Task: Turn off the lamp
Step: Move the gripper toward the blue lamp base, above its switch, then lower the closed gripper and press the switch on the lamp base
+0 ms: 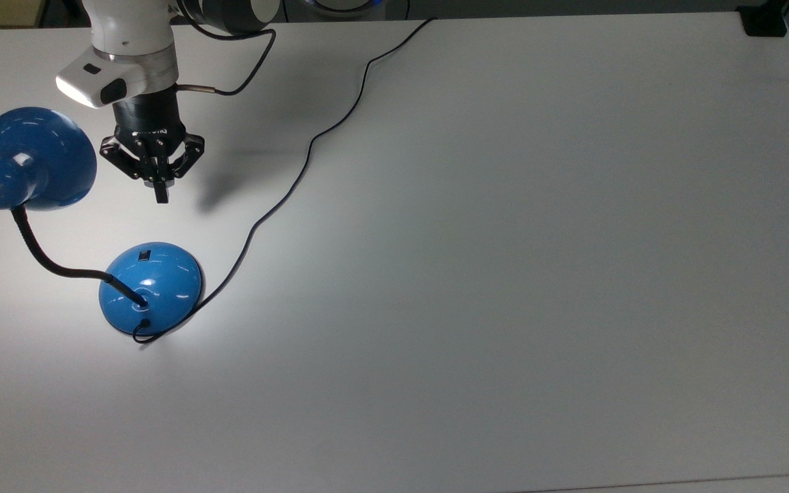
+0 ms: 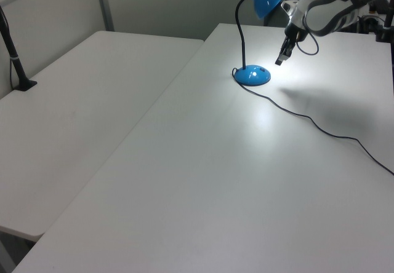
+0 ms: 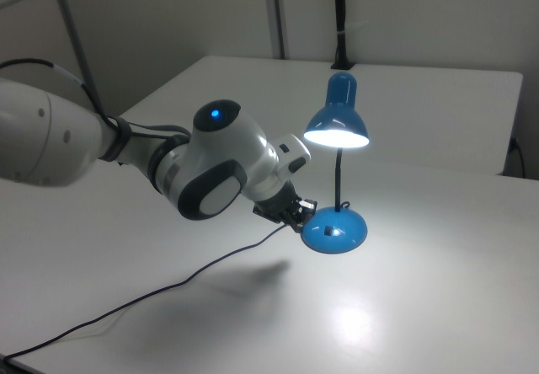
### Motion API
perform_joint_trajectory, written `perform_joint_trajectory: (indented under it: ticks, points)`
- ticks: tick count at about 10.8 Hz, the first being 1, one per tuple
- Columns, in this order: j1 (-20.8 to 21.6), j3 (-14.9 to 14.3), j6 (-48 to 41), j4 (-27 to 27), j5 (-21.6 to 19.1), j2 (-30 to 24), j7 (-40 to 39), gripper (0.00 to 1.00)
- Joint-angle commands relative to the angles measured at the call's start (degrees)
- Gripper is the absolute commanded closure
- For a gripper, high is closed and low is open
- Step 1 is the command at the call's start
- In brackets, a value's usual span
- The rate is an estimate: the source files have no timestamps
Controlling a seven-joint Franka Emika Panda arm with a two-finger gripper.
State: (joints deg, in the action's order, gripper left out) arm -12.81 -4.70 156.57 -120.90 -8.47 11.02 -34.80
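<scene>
The jaws are pressed together into a single dark tip, pinching nothing, and the gripper (image 1: pixel 161 195) points down above the bench (image 1: pixel 504 274). In the top view that tip sits above bare bench surface between the lamp's shade (image 1: pixel 37 156) and its base (image 1: pixel 151 288), apart from both. In the left view the gripper (image 2: pixel 279 59) hangs just to the right of and above the base (image 2: pixel 253 75), not touching it. In the right view the gripper (image 3: pixel 296 219) sits close to the right view's left edge of the base (image 3: pixel 334 227); whether they touch there cannot be told.

The lamp (image 1: pixel 31 164) stands near the top view's left edge of the bench. It is lit: the right view shows the shade's mouth glowing (image 3: pixel 337 126) and a bright patch on the bench below. A black bendy neck (image 1: pixel 38 253) curves from the shade to the domed blue base, which carries a small dark switch (image 1: pixel 144 256) on the side facing the gripper. A thin black cord (image 1: pixel 305 157) leaves the base and snakes across the bench to its far edge.

The white arm (image 1: pixel 127 41) reaches in from the top view's upper left. A second pale table (image 2: pixel 74 113) stands alongside in the left view.
</scene>
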Motion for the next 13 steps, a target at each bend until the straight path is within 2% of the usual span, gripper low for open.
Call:
perform_joint_trajectory:
  ticks: [1, 3, 6, 13]
  points:
    - [-0.2, -0.2, 8.5, -1.3, -7.3, 1.5, 0.6, 1.00]
    - [-0.4, -0.8, 11.5, -0.7, -12.3, 3.0, 0.1, 1.00]
    - [0.2, -0.8, 15.4, 1.4, -16.5, 6.4, 0.2, 1.00]
    - [0.8, -0.8, 15.4, 5.8, -20.5, 10.2, 0.2, 1.00]
